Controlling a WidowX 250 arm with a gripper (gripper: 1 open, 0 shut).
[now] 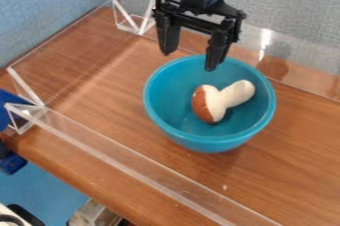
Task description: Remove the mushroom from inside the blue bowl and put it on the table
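Note:
The blue bowl (200, 122) stands on the reddish-brown wooden table (93, 81), a little right of the middle. Inside it lies the mushroom (220, 100) on its side, brown cap toward the bowl's centre and cream stem pointing to the far right rim. My gripper (190, 53) hangs over the bowl's far rim, pointing straight down. Its two black fingers (167, 37) stand wide apart and open, with nothing between them. The fingertips sit just above rim height, up and left of the mushroom, not touching it.
Low clear acrylic walls (99, 150) edge the table on the near, left and far sides, with triangular brackets (129, 16) at the corners. Bare wood lies left of and behind the bowl. A blue object (11, 111) sits outside the left wall.

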